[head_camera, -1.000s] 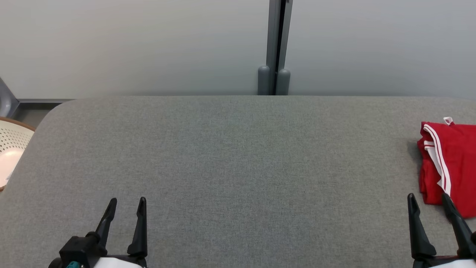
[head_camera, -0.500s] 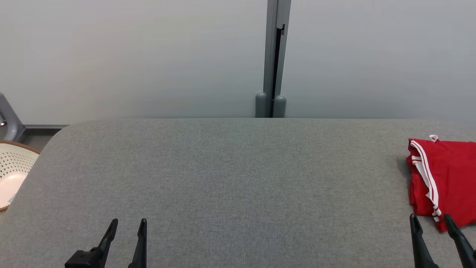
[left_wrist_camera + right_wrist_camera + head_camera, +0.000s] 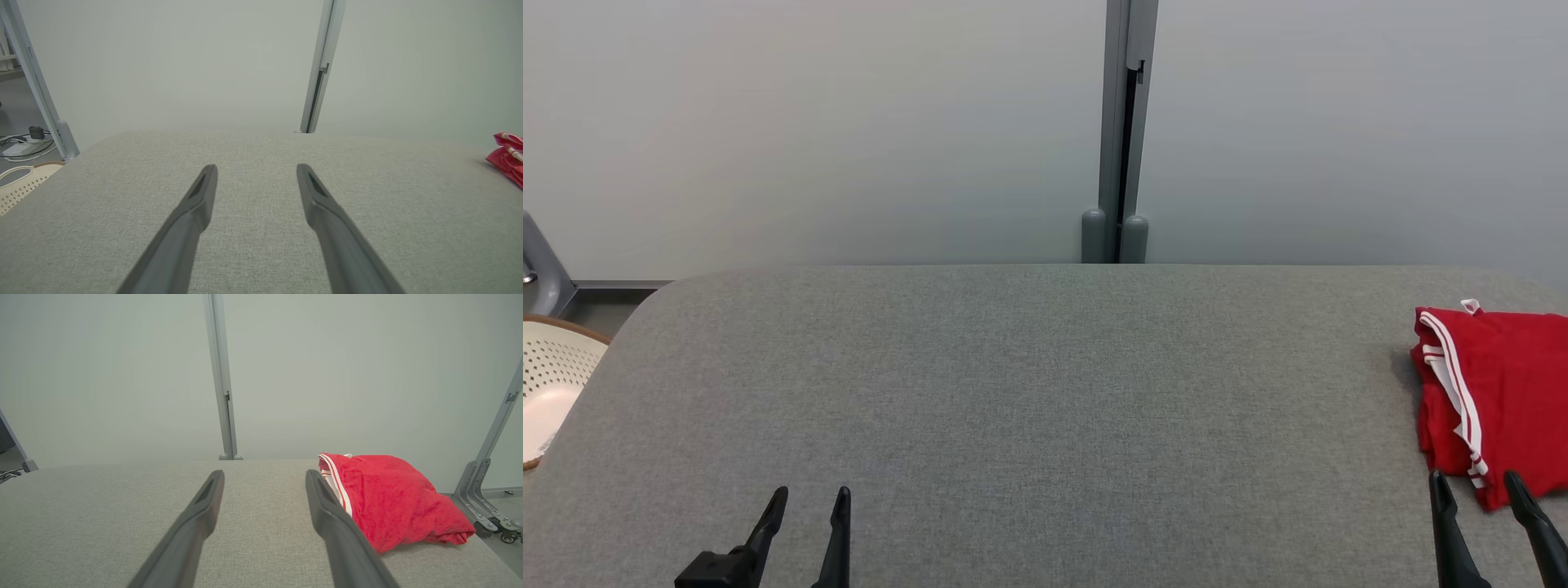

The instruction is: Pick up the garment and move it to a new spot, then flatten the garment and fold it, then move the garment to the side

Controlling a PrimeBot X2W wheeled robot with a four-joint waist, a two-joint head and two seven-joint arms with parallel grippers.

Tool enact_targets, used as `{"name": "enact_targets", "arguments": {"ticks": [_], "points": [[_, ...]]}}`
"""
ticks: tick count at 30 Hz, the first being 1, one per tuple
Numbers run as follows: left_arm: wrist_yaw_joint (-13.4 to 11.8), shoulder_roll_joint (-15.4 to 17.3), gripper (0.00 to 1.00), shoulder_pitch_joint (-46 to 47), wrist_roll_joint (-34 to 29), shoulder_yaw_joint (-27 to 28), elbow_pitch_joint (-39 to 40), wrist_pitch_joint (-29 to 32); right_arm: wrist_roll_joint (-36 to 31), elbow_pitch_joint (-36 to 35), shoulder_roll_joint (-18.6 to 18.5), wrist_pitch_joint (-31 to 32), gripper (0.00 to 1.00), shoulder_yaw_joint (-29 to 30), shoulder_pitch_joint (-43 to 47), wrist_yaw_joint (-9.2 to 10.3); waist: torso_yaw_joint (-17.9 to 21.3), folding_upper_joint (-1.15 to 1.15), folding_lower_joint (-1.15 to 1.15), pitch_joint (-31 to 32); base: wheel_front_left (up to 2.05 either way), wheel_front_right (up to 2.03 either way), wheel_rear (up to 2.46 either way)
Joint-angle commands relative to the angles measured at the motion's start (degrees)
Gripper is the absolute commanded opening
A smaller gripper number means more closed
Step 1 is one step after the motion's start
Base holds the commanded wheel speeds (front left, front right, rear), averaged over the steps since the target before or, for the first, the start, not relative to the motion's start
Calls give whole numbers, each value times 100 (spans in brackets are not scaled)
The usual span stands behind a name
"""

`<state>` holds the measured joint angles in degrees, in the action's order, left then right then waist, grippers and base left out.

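1. Our garment [image 3: 1499,400] lies on the surface [image 3: 1029,392], at its right edge.
2. A basket [image 3: 551,392] sits beyond the surface's left edge.
3. A post [image 3: 1125,131] stands behind the surface.
4. Our right fingers [image 3: 1451,531] sit just before the garment; our left fingers [image 3: 837,539], near left.

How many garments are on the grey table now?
1. The red garment lies at the right end of the table. The basket beside the left end is partly out of view and may hide others.
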<state>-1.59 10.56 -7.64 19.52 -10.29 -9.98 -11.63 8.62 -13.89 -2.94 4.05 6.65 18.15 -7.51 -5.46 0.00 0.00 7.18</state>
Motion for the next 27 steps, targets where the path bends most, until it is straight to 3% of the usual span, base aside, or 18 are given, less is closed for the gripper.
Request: {"name": "enact_targets", "arguments": {"ticks": [1,7,8,12,27], "points": [[-37,43,100,102,-11,-4,-18,-24,33,-13,-3,-31,100,4,-34,5,-6,0,0,5,0,0,0],[-42,8,100,146,-6,-53,-35,-39,43,-14,-2,-35,100,-17,-49,5,-3,0,0,25,0,0,0],[-12,-28,0,73,5,-59,-41,-15,34,24,3,-2,0,-13,-5,0,-3,0,0,25,0,0,0],[2,-120,0,-80,30,-101,-245,7,45,259,55,9,0,-23,67,0,-2,0,0,24,0,0,0],[183,-246,0,233,1463,265,-280,373,1695,757,41,59,0,-17,-442,0,64,0,0,-67,0,0,0]]}}
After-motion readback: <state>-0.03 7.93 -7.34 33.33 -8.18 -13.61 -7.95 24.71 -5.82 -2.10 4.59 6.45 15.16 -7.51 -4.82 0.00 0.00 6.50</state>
